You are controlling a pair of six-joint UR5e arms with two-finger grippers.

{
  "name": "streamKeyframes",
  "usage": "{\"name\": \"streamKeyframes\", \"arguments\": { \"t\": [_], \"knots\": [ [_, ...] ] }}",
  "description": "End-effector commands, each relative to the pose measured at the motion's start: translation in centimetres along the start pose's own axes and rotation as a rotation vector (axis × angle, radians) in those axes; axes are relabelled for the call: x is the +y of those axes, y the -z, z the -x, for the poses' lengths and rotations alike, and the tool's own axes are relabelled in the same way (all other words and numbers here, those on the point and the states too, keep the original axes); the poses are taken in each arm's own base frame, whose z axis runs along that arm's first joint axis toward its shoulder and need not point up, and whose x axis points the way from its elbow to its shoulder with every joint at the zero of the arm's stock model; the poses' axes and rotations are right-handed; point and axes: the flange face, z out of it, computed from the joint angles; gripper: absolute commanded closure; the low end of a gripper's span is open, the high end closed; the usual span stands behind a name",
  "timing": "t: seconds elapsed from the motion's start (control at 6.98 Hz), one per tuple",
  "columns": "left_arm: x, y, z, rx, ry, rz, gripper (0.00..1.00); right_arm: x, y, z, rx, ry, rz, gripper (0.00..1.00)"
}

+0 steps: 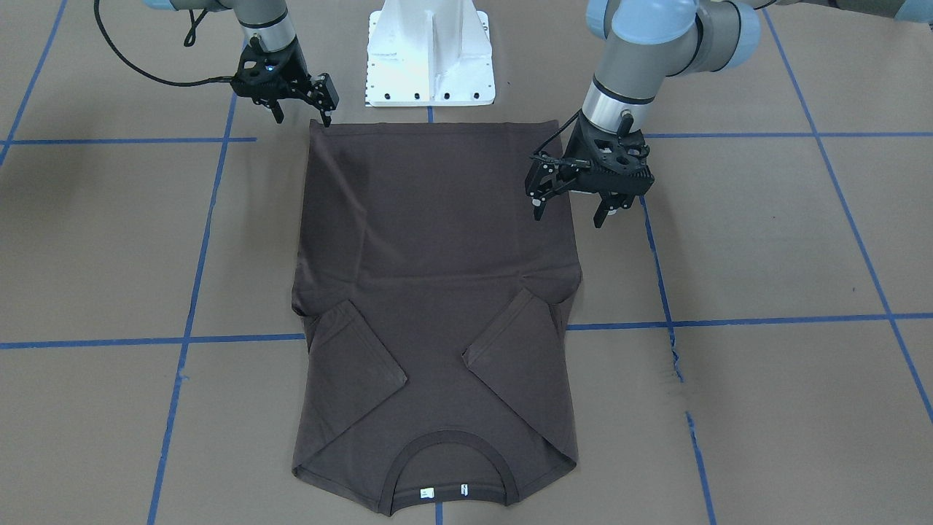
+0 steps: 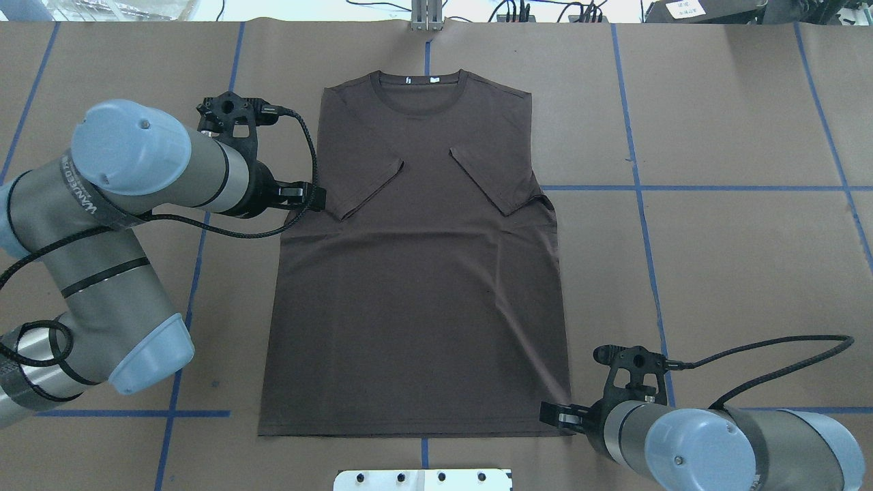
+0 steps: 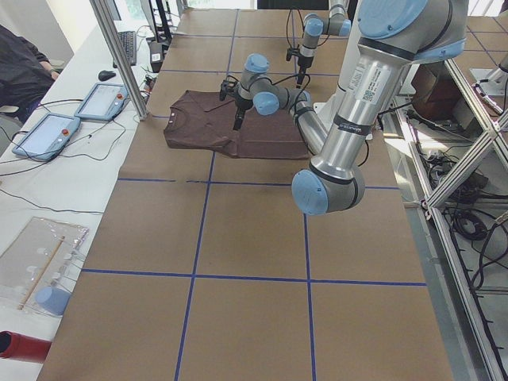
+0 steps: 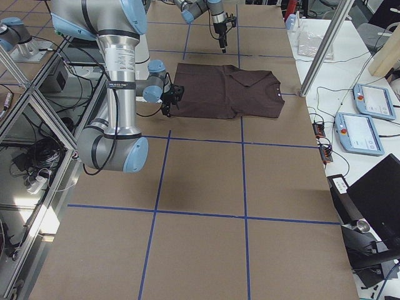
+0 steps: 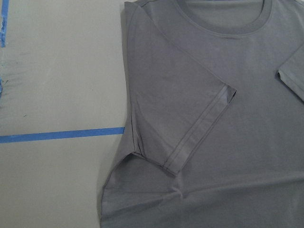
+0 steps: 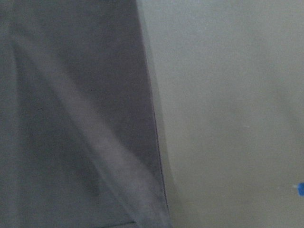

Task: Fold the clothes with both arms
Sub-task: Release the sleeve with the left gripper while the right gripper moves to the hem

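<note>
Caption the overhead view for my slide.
Brown T-shirt lies flat, sleeves folded inward, left claw and right claw at opposite edges.

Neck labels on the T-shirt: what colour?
White neck labels against the dark brown T-shirt; front-facing view shows them best.

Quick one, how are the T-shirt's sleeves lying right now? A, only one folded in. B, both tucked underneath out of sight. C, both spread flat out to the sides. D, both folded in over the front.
D: the overhead view shows one sleeve and the other sleeve both lying folded diagonally inward on top of the T-shirt, with their hems towards its middle.
</note>
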Motion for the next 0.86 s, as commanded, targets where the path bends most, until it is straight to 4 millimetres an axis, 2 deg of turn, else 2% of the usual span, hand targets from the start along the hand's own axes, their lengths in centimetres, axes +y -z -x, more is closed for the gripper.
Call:
{"name": "streamKeyframes", "arguments": {
  "t": [0.0, 0.14, 0.29, 0.43, 0.72],
  "knots": [
    [0.01, 0.12, -0.04, 0.003, 0.007, -0.001, 0.0, 1.0, -1.09, 0.13, 0.014, 0.011, 0.014, 0.05],
    [0.02, 0.11, -0.02, 0.002, 0.008, 0.0, 0.0, 1.13, -1.25, 0.39, 0.013, 0.012, 0.015, 0.12],
    [0.04, 0.07, 0.05, 0.0, 0.009, 0.0, 0.0, 1.19, -1.3, 0.43, 0.014, 0.012, 0.02, 0.25],
    [0.04, 0.07, 0.05, 0.0, 0.009, 0.0, 0.0, 1.32, -1.45, 0.34, 0.02, 0.012, 0.031, 0.31],
    [0.04, 0.07, 0.05, 0.0, 0.009, 0.0, 0.0, 1.41, -1.58, 0.33, 0.024, 0.014, 0.039, 0.49]
  ]
}}
